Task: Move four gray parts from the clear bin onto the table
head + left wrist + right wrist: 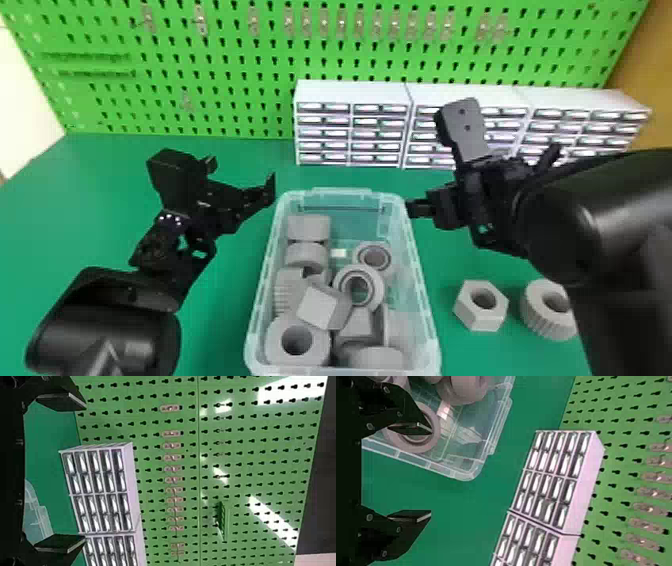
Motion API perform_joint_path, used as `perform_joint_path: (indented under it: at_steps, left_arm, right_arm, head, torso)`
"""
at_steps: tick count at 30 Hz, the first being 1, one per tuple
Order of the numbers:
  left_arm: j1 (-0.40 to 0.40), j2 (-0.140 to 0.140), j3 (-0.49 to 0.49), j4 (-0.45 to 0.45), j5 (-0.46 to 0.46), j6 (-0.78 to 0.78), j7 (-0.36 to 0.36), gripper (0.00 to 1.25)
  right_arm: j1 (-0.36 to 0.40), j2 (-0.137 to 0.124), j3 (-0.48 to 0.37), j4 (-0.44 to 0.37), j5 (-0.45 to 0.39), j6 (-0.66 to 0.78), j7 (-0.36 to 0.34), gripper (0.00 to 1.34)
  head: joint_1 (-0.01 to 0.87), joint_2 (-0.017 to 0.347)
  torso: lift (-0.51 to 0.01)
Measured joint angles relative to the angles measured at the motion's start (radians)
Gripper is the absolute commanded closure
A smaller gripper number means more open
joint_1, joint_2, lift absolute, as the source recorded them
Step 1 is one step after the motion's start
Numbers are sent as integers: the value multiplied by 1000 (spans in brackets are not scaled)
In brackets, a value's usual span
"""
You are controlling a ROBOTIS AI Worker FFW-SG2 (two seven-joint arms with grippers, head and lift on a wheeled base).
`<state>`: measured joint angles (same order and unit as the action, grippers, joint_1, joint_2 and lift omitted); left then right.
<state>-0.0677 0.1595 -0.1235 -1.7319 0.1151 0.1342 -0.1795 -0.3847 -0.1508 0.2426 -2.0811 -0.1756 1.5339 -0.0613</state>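
Observation:
The clear bin (419,270) holds several gray parts, among them an angular block (317,307) on the pile and a ring (372,284). On the table to its right lie a hexagonal gray part (481,320) and a ribbed gray part (542,320), the latter partly behind the right arm. Left of the bin's far end, my left gripper (244,175) is above the table; in the left wrist view that gripper (77,473) stands open and holds nothing. Just right of the bin, my right gripper (480,192) is raised; in the right wrist view it (430,473) is open, one finger overlapping a ring (421,448).
White drawer cabinets (352,91) stand along the back of the green table (225,290), before a green pegboard (225,80) with small metal hooks. The bin's raised walls stand between the two arms.

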Motion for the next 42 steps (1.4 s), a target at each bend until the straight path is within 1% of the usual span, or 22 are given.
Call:
perform_joint_path:
  at_steps: [8, 15, 31, 42]
  left_arm:
    - [0, 0, -2, 0, -3, 1, 0, 113]
    - [-2, 0, -4, 0, -3, 1, 0, 113]
    - [-3, 0, -4, 0, -3, 1, 0, 113]
    - [-4, 0, -5, 0, -3, 1, 0, 113]
  right_arm:
    - [2, 16, -81, 41, -61, 35, 0, 512]
    - [15, 24, -117, 71, -80, 37, 0, 510]
    - [33, 27, -132, 92, -83, 37, 0, 510]
    - [33, 22, -132, 93, -84, 37, 0, 510]
  head:
    - [678, 34]
    - [678, 34]
    - [678, 34]
    - [678, 34]
  torso:
    - [-50]
    - [-50]
    - [-50]
    - [-50]
